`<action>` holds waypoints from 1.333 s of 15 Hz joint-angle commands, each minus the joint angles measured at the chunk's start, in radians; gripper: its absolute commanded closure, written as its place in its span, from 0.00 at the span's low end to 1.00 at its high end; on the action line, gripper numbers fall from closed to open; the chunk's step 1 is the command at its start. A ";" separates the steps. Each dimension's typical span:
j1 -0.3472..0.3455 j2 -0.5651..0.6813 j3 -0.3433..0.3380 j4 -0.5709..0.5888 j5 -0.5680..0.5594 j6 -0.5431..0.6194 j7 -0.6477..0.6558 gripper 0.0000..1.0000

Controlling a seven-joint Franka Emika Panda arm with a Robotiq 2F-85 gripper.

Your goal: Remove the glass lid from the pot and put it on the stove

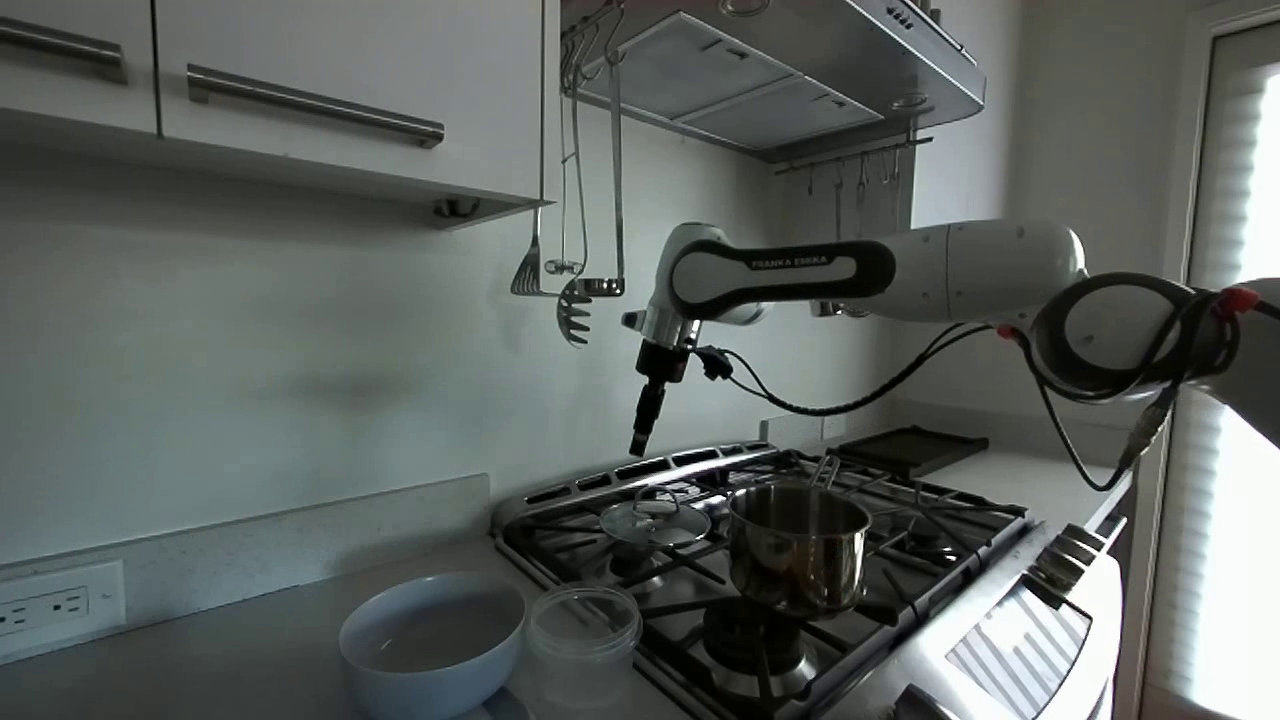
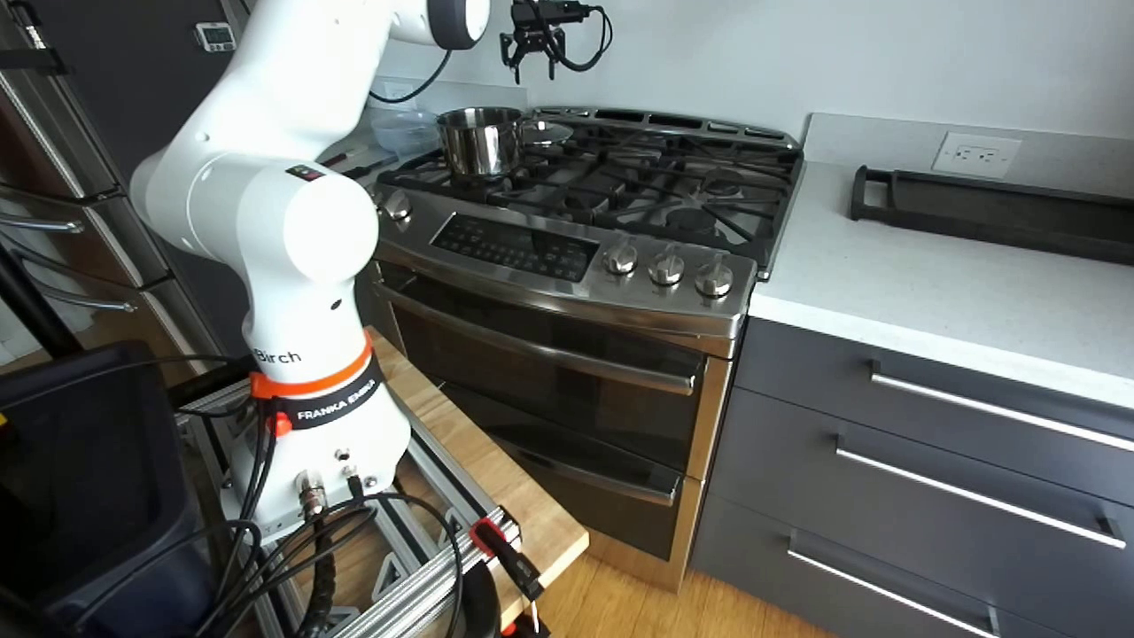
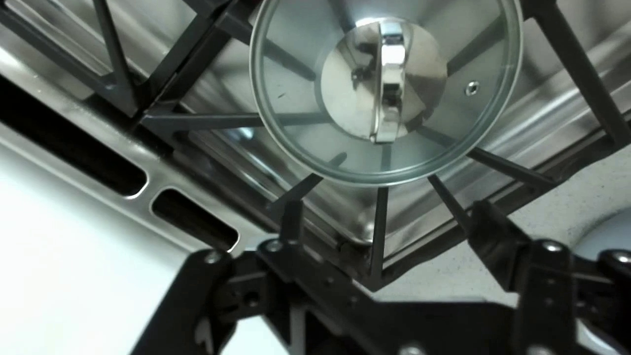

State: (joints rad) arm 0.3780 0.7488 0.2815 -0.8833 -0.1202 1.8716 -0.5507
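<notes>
The glass lid (image 1: 655, 524) lies on the black grate over a corner burner, knob side up. It is clear glass with a shiny metal loop handle. It also shows in the wrist view (image 3: 296, 101) and partly behind the pot in an exterior view (image 2: 549, 133). The steel pot (image 1: 798, 565) stands uncovered beside it on the stove (image 2: 532, 248); the pot also shows in an exterior view (image 2: 479, 149). My gripper (image 1: 638, 447) is above and apart from the lid. In the wrist view its fingers (image 3: 389, 222) are spread with nothing between them.
A whitish bowl (image 1: 433, 640) and a clear plastic container (image 1: 583, 640) stand on the counter beside the stove. A black griddle tray (image 2: 1010, 213) lies on the counter at the stove's far side. Utensils (image 1: 580, 285) hang by the wall under the range hood (image 1: 800, 60).
</notes>
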 commanded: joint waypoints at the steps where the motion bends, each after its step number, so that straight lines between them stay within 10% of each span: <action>1: 0.005 -0.118 -0.008 -0.086 -0.010 -0.009 0.069 0.00; 13: -0.086 -0.537 -0.003 -0.558 0.048 0.110 0.168 0.00; 20: -0.116 -0.741 -0.003 -0.882 0.170 0.376 0.160 0.00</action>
State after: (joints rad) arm 0.2776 0.1381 0.2793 -1.5676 -0.0010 2.1523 -0.3979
